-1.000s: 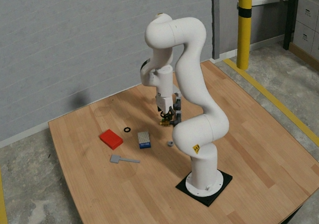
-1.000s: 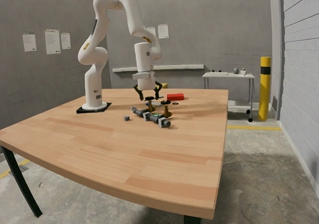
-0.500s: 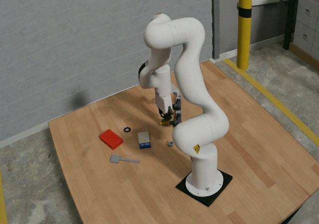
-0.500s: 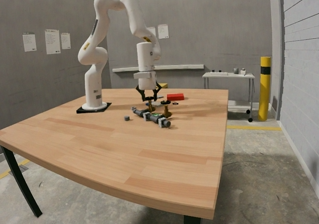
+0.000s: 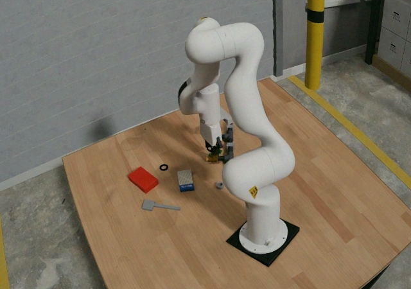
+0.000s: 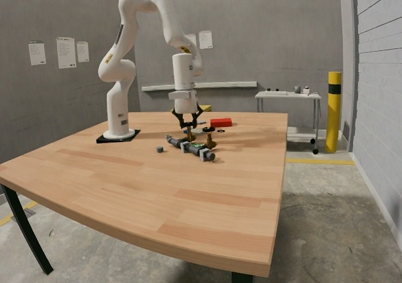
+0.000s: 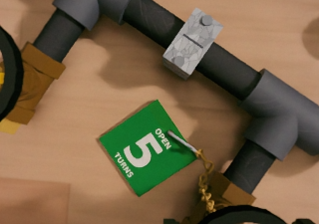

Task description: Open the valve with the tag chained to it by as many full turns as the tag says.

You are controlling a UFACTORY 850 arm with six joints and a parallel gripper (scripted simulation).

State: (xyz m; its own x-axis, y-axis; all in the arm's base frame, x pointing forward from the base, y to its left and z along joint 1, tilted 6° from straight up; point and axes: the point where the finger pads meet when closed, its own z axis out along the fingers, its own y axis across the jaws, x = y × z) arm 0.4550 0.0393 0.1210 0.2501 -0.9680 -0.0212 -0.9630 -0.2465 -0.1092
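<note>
A grey pipe run (image 7: 199,50) lies on the table with two brass valves branching off it. A green tag (image 7: 147,154) reading "OPEN 5 TURNS" hangs by a yellow chain (image 7: 204,186) from the valve at the bottom edge of the wrist view, whose black handwheel (image 7: 244,215) is partly cut off. The other valve (image 7: 10,82) sits at the left edge. My gripper (image 6: 188,124) points straight down and is shut on the tagged valve's handwheel; it also shows in the top view (image 5: 214,145). The second handwheel (image 6: 208,129) stands free to its right.
A red block (image 5: 142,178), a black ring (image 5: 163,167), a blue-and-grey block (image 5: 185,180), a flat grey tool (image 5: 159,206) and a small grey cylinder (image 5: 219,185) lie on the table. A grey clamp (image 7: 191,42) holds the pipe.
</note>
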